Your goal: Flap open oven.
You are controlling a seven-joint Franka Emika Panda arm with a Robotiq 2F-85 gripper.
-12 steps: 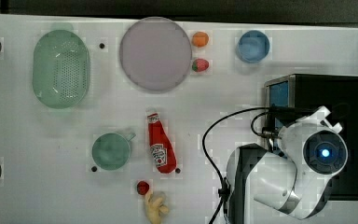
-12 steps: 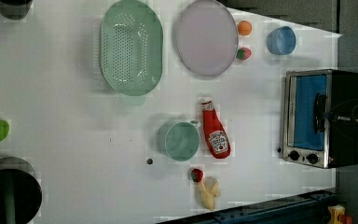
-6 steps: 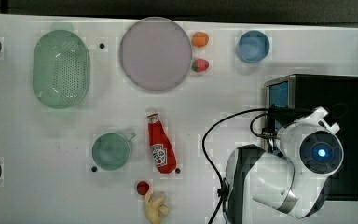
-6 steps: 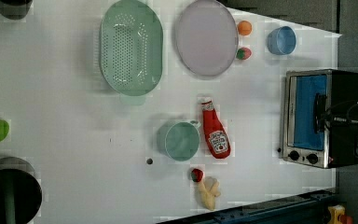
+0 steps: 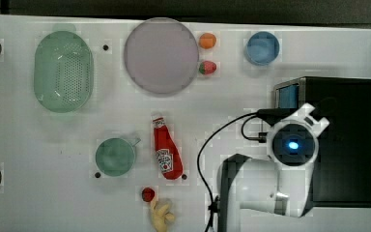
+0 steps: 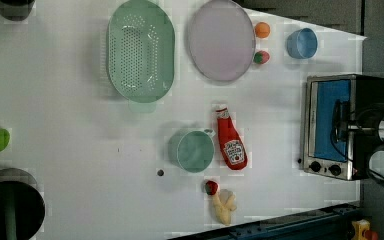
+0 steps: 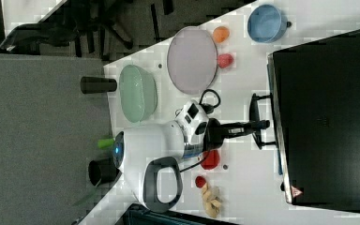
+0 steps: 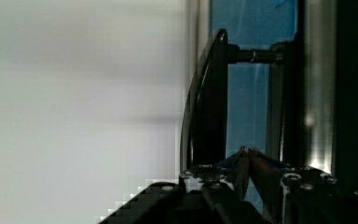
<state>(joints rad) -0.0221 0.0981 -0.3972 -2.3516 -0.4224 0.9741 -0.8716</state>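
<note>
The oven (image 5: 343, 140) stands at the top view's right, a black box with a silver-framed front and a bluish glass door (image 6: 330, 117). Its dark bar handle (image 7: 253, 117) stands off the door, which looks closed. My gripper (image 7: 260, 124) reaches the middle of the handle and crosses the bar. In the wrist view the handle (image 8: 209, 107) runs down between my fingers, with one fingertip (image 8: 254, 163) in the gap between bar and glass. In the left view the gripper (image 6: 341, 127) meets the handle (image 6: 337, 107) from the oven's side. The white wrist (image 5: 292, 145) hides the fingers from above.
In front of the oven lie a red ketchup bottle (image 5: 166, 152), a green cup (image 5: 115, 157) and a yellow toy (image 5: 162, 215). Further off are a pink plate (image 5: 161, 55), a green colander (image 5: 64, 71) and a blue bowl (image 5: 262, 47). A black cable (image 5: 205, 145) loops beside the arm.
In the top view my wrist has shifted left, out from over the oven's roof toward its front edge. The door looks much the same.
</note>
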